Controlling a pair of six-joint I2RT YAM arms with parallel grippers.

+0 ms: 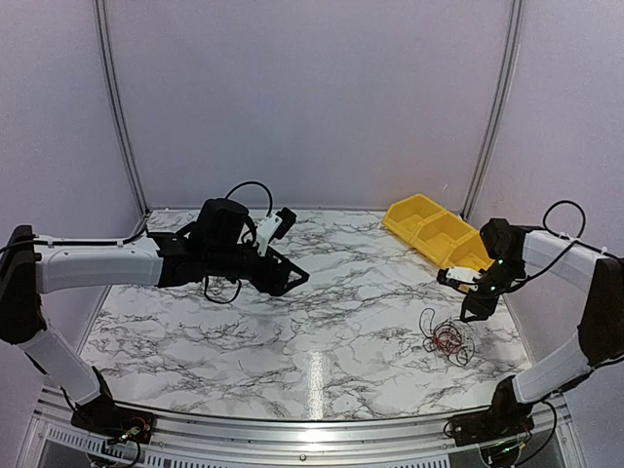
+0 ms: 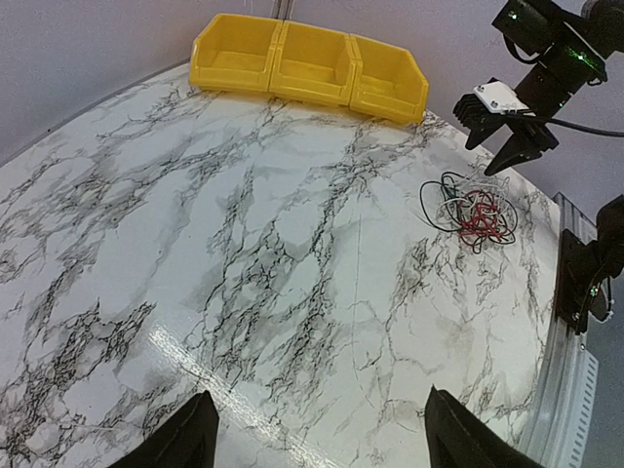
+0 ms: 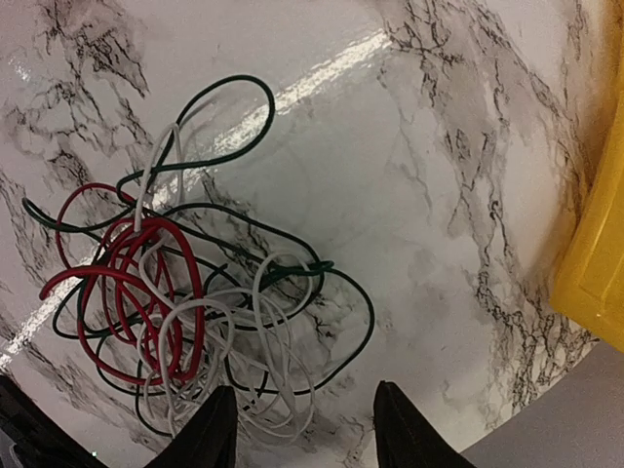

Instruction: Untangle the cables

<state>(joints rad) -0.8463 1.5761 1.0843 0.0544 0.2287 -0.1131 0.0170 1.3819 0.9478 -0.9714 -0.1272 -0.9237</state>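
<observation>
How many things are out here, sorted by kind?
Arms: 2
Yellow bins: 3
Wire tangle: 1 (red, green and white wires; too knotted to count singly)
Total: 6

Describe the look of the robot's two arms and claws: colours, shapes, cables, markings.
The left arm and right arm have white shells, black joints and looping black wrist cables. The left claw and right claw each carry two black tapered fingers.

right gripper [image 1: 475, 311] hovers near the tangled cables [image 1: 447, 338], beside yellow bins [image 1: 436, 232].
</observation>
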